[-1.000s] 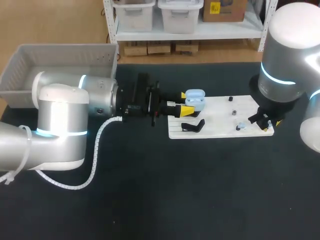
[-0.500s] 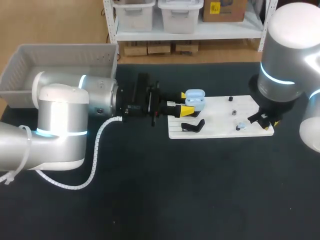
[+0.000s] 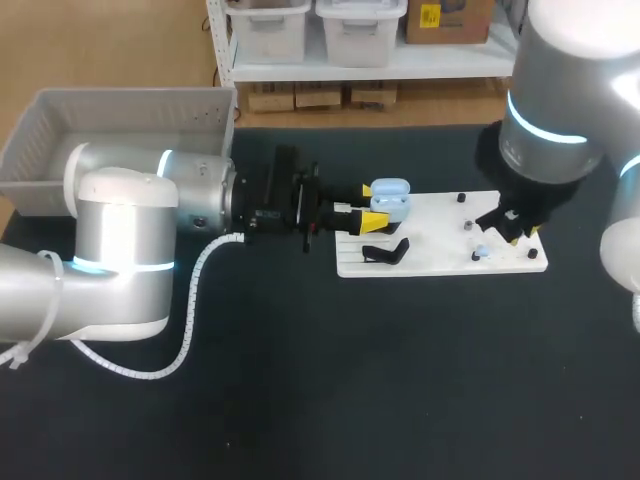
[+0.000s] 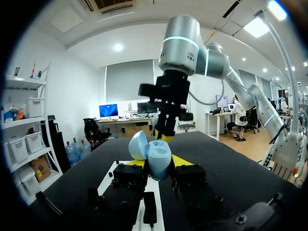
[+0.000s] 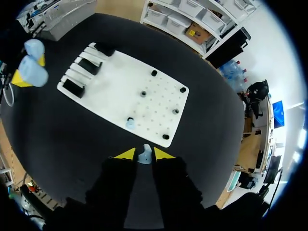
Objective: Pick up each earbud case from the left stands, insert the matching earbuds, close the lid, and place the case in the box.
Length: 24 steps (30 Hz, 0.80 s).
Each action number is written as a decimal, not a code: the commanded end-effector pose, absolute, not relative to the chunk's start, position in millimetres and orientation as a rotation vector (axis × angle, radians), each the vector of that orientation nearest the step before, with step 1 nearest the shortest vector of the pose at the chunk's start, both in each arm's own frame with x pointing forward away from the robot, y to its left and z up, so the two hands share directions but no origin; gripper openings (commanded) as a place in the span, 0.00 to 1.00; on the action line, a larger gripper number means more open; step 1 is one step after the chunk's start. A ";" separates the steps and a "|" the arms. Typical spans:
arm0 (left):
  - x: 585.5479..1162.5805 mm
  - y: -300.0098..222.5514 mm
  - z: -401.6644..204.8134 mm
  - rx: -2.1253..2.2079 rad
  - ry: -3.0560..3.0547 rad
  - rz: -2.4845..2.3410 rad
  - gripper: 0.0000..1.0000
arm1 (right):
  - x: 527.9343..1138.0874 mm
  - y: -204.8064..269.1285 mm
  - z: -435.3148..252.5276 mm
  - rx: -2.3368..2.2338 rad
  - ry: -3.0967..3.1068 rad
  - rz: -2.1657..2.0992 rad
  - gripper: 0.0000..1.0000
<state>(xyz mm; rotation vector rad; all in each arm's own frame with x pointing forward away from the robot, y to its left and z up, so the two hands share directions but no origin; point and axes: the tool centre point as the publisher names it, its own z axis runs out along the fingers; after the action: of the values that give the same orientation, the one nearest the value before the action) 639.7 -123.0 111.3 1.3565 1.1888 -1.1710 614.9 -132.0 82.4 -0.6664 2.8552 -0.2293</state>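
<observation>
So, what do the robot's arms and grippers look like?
The left arm and right arm are thick silver tubes with glowing cyan rings. A white spiral cable runs along the left arm. The left gripper and right gripper are black with yellow tips.

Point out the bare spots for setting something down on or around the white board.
Free: the white board's middle, between the black stand and the pegs; the dark table on the board's near side. Crowded: its stand end, where the left gripper holds the case; its peg end, under the right gripper.
</observation>
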 end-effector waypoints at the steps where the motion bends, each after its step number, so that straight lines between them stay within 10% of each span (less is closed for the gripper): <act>1: 638.4 -122.9 110.3 1.352 1.187 -1.167 0.00 | 604.2 -112.7 119.3 -0.630 2.915 -0.217 0.00; 24: 638.4 -122.9 110.3 1.352 1.187 -1.167 0.00 | 592.9 -44.6 153.7 -0.164 2.954 -0.114 0.00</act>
<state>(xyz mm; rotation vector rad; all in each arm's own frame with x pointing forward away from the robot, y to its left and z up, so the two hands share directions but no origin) 639.7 -123.0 111.3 1.3565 1.1888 -1.1710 594.8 -42.6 154.0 -0.1655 2.9609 -0.1187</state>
